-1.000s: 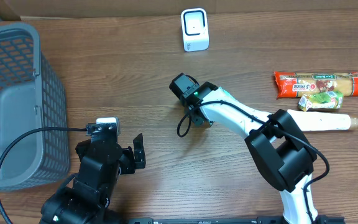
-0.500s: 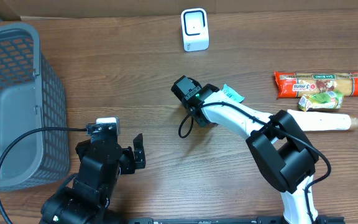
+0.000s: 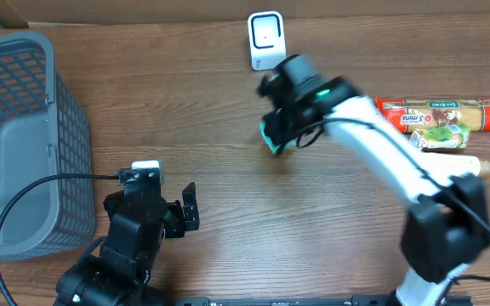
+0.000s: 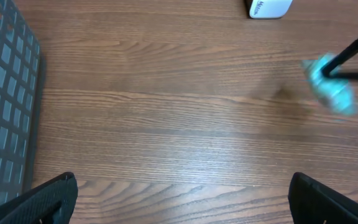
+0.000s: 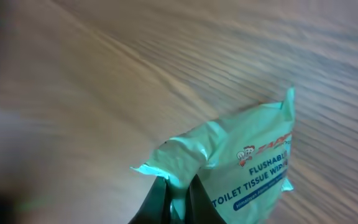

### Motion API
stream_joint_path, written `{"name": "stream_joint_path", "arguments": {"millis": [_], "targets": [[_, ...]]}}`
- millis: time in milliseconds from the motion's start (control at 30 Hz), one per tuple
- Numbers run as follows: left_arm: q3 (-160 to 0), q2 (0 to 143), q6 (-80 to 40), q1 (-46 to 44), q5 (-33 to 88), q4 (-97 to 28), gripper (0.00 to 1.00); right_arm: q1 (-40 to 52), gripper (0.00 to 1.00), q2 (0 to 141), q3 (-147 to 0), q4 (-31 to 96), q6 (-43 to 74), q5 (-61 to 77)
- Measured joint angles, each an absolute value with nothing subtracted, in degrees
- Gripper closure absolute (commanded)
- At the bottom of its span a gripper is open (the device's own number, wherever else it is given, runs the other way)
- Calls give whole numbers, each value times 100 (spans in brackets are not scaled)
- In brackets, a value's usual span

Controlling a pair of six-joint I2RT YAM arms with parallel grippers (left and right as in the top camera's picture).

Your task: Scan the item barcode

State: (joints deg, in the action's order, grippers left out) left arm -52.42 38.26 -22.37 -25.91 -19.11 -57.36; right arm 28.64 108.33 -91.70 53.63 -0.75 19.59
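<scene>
Wipes pack (image 5: 241,162) hangs clamped in the right gripper (image 5: 176,190), mid-frame overhead; next, its barcode must face the scanner (image 3: 266,40) at upper centre.

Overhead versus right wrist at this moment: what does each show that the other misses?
Only overhead: the grey basket at left, the white scanner at the far edge, and the packaged foods at right. Only right wrist: the print on the teal wipes pack, "Flushable Toilet Tissue Wipes", and how the right hand pinches its crumpled edge. Both: the pack itself and the wooden table.
</scene>
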Motion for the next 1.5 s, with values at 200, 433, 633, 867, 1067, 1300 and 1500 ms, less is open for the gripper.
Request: {"name": "stream_joint_path", "arguments": {"millis": [200,433,633,867,1067,1300,1500], "targets": [[-5242,3826,-2237,-2591,-1911,-5736,0,1944,96,10648,-9043,4965,-233,4823],[-5242,3826,-2237,-2591,-1911,-5736,1,2029,96,10766,-7435,2187,915,6626],[-5242,3826,-2237,-2591,-1911,-5736,0,2257,96,10989,-6694,1072,2257,6298],[-5242,3826,-2237,-2591,-1911,-5739,0,2252,96,11098,-6689,1612,2668,5330],[-5242,3826,-2237,-2591,-1911,-5736,1,2206,74,11087,-6696,1946,2661,4829],[-5240,3826,-2237,-2591,-1911,-5736,1,1739,48,11089,-6722,2576,2139,4237],[-5242,3826,-2237,-2591,-1911,-5736,1,1168,52,11089,-7238,3710,1612,3603]]}}
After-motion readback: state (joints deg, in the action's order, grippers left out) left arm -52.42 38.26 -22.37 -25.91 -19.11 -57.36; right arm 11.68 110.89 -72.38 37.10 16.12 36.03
